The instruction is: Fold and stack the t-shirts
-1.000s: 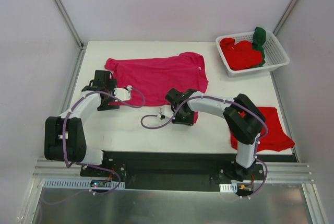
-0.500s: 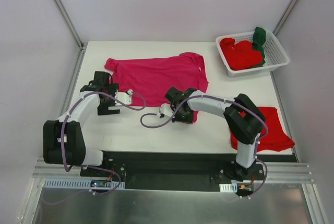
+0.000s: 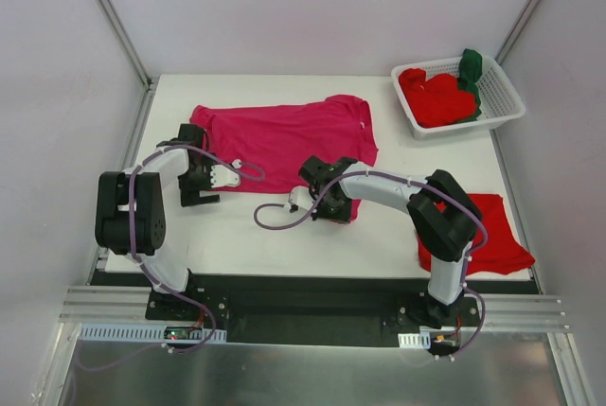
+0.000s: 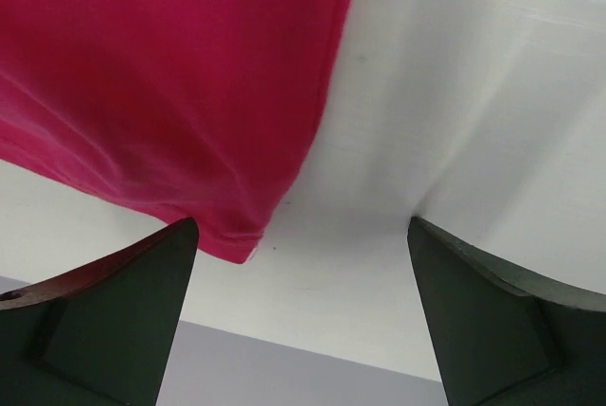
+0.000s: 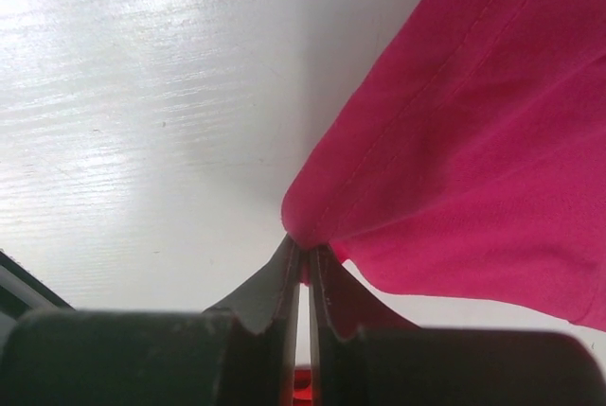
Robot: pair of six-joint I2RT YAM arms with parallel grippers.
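**Left arm**: upper links folded upright above its base, forearm reaching forward and inward, wrist held low. **Left gripper**: jaws spread wide, both fingers pointing downward, a corner of the pink shirt between them, not yet gripped. **Right arm**: elbow raised above its base, forearm stretched leftward and low. **Right gripper**: jaws pressed together, a pinched fold of pink shirt caught at the fingertips.

Magenta t-shirt flat on white table
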